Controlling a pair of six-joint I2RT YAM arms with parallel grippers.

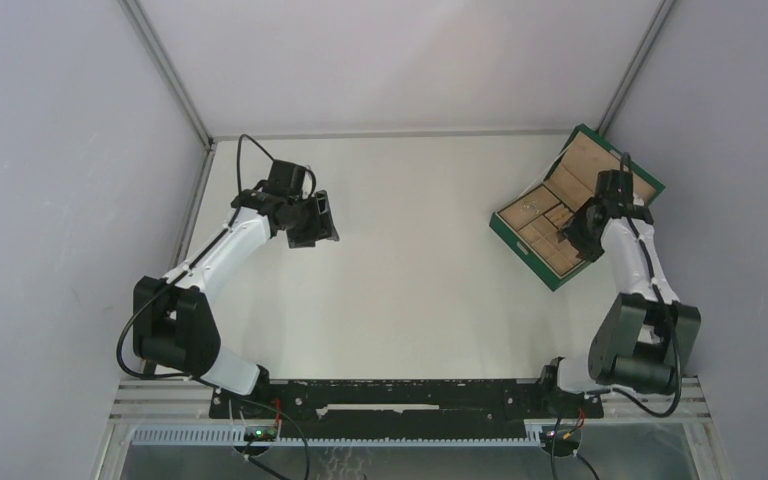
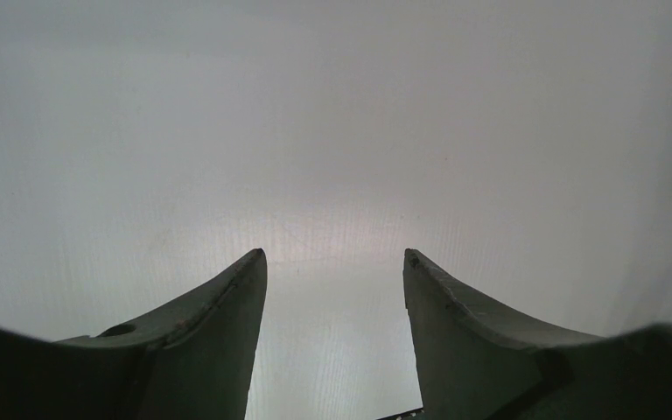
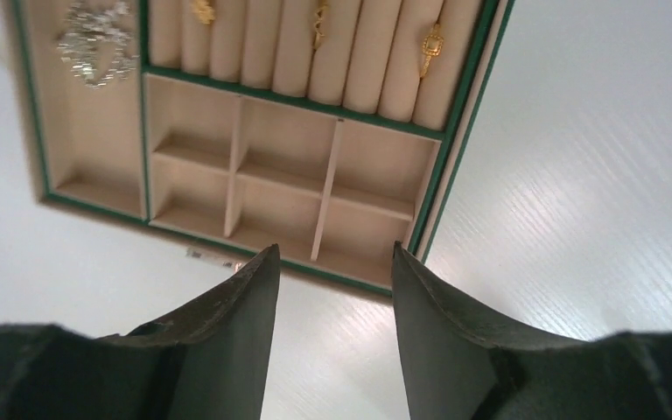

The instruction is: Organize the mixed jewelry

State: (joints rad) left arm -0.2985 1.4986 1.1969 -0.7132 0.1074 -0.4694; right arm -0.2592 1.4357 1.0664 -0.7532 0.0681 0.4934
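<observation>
In the right wrist view the tan tray with a green edge [image 3: 442, 153] lies just beyond my open, empty right gripper [image 3: 334, 254]. A silvery, sparkly chain tangle [image 3: 96, 44] lies in its long left compartment. Three small gold pieces sit in the ring rolls at the top: one on the left [image 3: 203, 10], one in the middle [image 3: 319, 19] and one on the right [image 3: 431, 48]. The square compartments nearest me hold nothing. In the top view the right gripper [image 1: 572, 240] hovers over the tray [image 1: 520, 248]. My left gripper [image 1: 312, 220] is open and empty over bare table [image 2: 334, 255].
The green box's open lid with tan lining [image 1: 615, 165] rests at the back right by the wall post. The tiny pale bit [image 3: 206, 255] at the tray's near edge is the metal clasp on the box's front. White walls enclose the table.
</observation>
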